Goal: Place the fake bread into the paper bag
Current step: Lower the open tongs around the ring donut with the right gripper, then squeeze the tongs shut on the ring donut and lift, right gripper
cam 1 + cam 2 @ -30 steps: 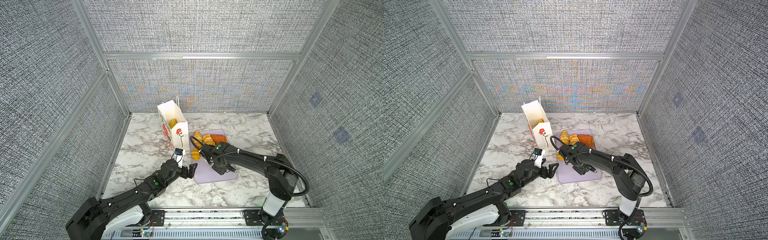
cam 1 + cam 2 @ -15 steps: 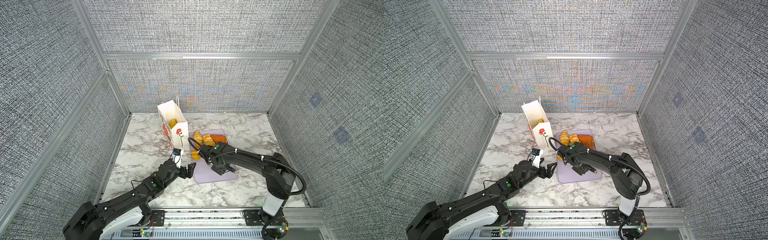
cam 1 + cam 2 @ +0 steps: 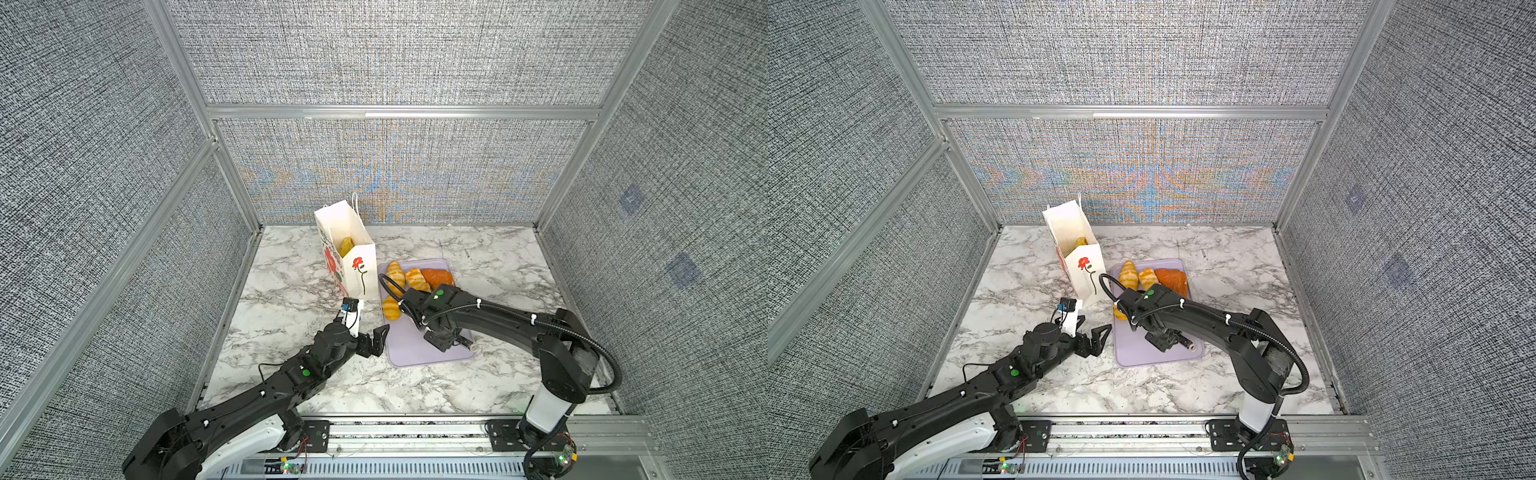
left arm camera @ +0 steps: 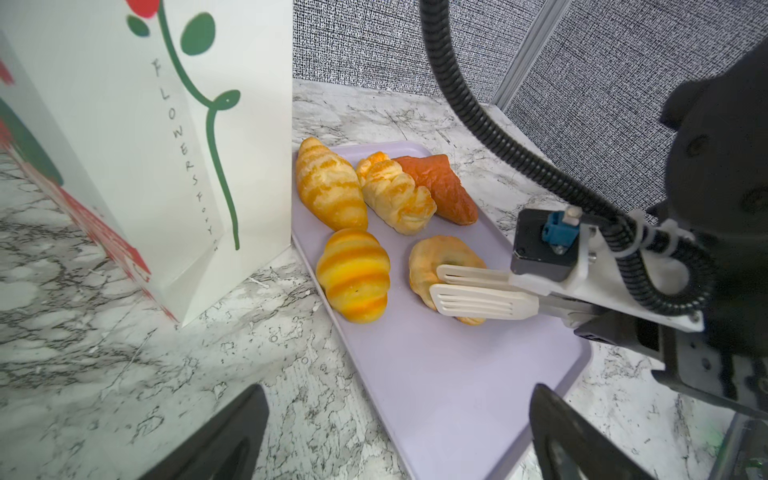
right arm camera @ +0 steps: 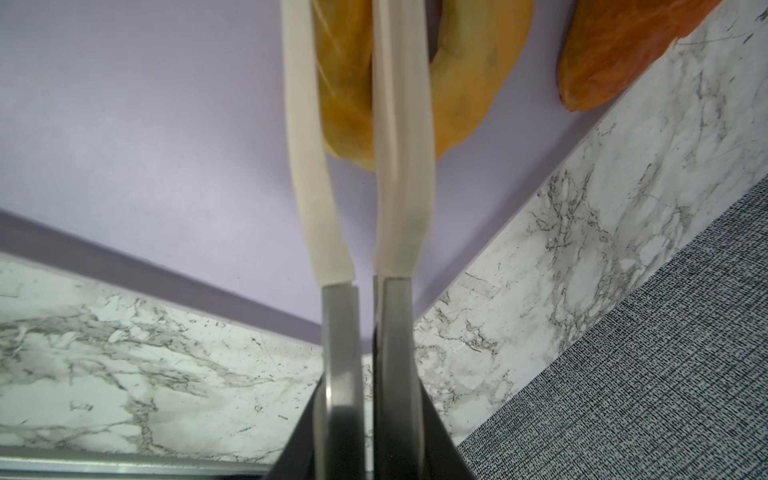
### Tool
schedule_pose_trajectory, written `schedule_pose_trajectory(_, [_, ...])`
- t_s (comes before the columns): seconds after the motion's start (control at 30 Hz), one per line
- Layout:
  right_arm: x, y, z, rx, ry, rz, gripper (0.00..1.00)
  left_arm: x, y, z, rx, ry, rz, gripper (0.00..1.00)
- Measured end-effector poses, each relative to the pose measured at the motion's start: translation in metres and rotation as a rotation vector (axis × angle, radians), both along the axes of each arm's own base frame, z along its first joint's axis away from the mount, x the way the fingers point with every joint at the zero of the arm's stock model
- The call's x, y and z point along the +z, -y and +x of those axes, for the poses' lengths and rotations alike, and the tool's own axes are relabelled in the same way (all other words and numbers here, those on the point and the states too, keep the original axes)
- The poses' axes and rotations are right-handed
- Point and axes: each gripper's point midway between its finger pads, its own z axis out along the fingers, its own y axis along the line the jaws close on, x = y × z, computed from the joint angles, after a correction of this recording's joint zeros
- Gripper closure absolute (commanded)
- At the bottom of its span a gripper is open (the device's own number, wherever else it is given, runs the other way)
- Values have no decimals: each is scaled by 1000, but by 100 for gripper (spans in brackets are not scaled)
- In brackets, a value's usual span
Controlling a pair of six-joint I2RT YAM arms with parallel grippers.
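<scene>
The paper bag stands upright left of the lavender tray, with a yellow pastry inside it. On the tray lie two striped croissants, a dark triangular pastry, a round striped bun and a ring doughnut. My right gripper has its white fingers shut on one side of the doughnut's ring. In both top views the right arm hides the doughnut. My left gripper stands open and holds nothing, by the tray's near left edge.
Marble tabletop enclosed by grey fabric walls with aluminium posts. The right arm's black cable loop arches over the tray next to the bag. The tray's near half is bare.
The right gripper's white fingers have narrowed onto the doughnut's ring. The left arm has shifted only slightly, gripper still wide.
</scene>
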Motion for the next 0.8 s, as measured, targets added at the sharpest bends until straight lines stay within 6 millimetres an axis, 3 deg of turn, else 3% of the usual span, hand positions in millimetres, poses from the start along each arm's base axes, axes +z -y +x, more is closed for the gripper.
schedule_pose_trajectory(0.3, [6,-6,2,-7,20,60,75,-2,-3,-1,5,-6,11,1])
schedule_pose_trajectory(0.8, [23,-7,3,-35,47,143,75,14,-4,1,13,25,-6,1])
